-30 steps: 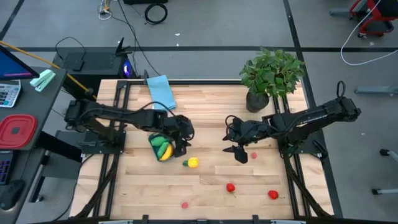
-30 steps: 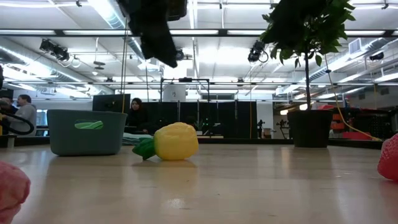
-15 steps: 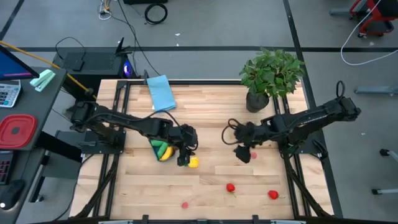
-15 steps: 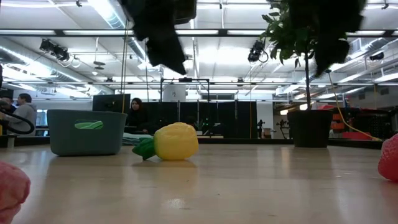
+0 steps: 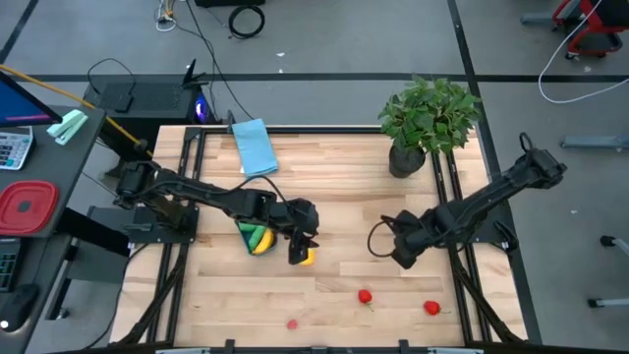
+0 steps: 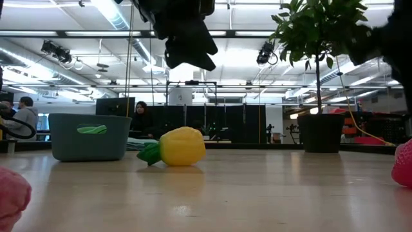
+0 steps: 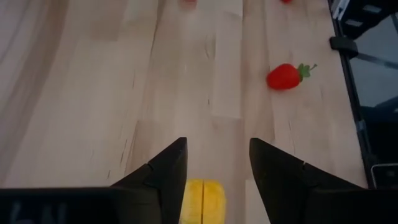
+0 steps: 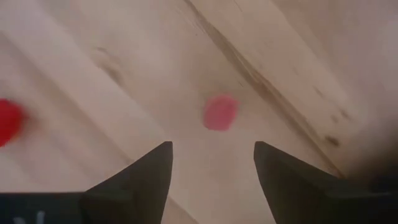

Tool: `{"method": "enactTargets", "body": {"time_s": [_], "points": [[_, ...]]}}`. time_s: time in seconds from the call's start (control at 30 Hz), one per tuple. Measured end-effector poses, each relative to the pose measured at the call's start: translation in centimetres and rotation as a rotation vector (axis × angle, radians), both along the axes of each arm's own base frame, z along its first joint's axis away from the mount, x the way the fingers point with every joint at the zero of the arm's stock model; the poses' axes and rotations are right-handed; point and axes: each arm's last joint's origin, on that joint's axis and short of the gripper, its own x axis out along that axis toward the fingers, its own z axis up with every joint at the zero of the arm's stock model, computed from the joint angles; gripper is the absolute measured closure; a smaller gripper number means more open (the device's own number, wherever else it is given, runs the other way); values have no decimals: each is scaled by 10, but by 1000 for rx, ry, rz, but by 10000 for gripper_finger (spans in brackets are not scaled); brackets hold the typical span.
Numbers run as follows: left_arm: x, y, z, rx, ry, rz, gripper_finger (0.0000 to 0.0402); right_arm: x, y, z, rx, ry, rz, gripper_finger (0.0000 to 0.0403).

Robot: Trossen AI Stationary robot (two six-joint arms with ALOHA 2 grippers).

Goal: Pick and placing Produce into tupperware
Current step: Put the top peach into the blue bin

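The yellow piece with a green stem (image 5: 307, 259) lies on its side on the table, also shown in the low view (image 6: 180, 146). My left gripper (image 5: 298, 253) hangs open above it, a finger on either side (image 7: 217, 146), not touching. The teal tupperware (image 5: 241, 224) stands just left of it, holding the banana (image 5: 261, 242) and green pieces. My right gripper (image 5: 398, 258) is open above a small pink piece (image 8: 220, 112), which is hidden under it in the high view. Two red pieces (image 5: 365, 296) (image 5: 430, 308) and another pink one (image 5: 292, 323) lie near the front edge.
A potted plant (image 5: 428, 118) stands at the far right and a light blue cloth (image 5: 254, 147) lies at the far edge. A red strawberry (image 7: 286, 76) lies ahead of the left gripper. Bare wood lies between the two grippers and at the front left.
My left gripper has gone from over the tupperware toward the table's right and near edge, and now stands over the yellow piece. My right gripper has gone toward the near and right edges, over the pink piece. The produce has not moved.
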Motion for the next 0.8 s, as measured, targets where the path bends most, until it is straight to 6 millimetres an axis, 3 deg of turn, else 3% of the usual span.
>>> {"method": "enactTargets", "body": {"time_s": [0.13, 0.27, 0.8], "points": [[0, 0, 0, -16, 1, 15, 223, -11, -2, -25, -2, 35, -62, 168], [0, 0, 0, -16, 0, 16, 225, -9, -1, -37, 33, -25, -70, 168], [0, 0, 0, -15, -1, 14, 227, -3, 0, -39, 40, -103, -75, 172]]}}
